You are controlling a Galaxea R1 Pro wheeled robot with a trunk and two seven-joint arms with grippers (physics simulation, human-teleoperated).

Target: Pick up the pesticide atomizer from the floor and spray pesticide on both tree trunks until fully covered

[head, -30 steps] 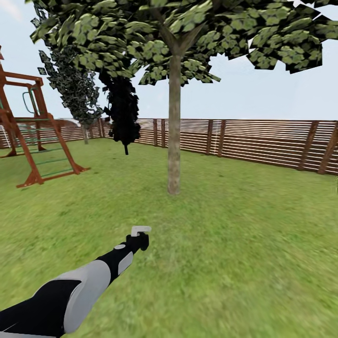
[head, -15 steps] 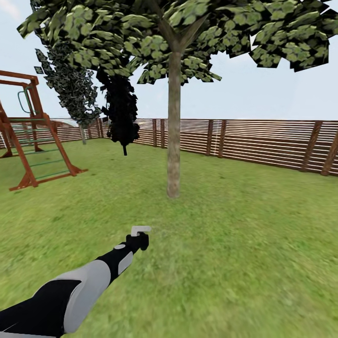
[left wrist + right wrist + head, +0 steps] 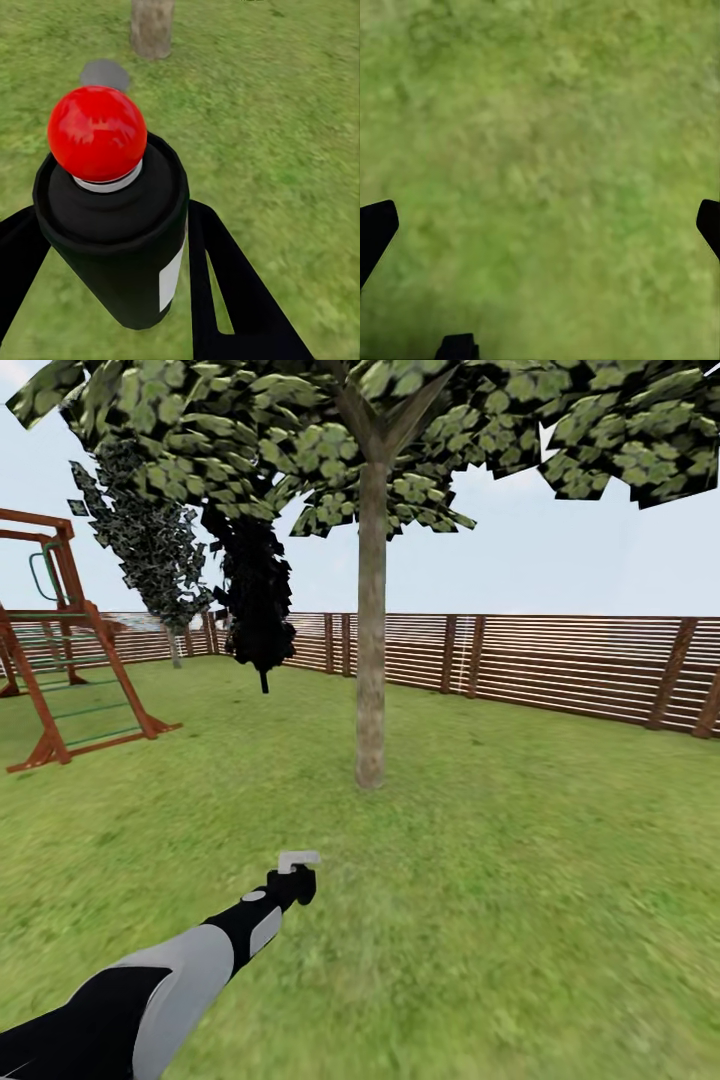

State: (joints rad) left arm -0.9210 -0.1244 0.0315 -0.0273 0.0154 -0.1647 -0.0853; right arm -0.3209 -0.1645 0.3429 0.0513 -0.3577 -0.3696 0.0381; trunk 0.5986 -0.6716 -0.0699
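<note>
The left arm (image 3: 170,985) reaches forward and low over the lawn (image 3: 520,920), its left gripper (image 3: 112,247) clenched on the pesticide atomizer (image 3: 112,225); the tree trunk (image 3: 371,630) stands ahead. The right gripper (image 3: 540,225) is spread.

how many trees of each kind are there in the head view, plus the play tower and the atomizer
Broad-canopy tree with bare grey-brown trunk: 1
Dark narrow conifers: 2
Wooden play tower: 1
Pesticide atomizer, held in the left end effector: 1
Total: 5
</note>
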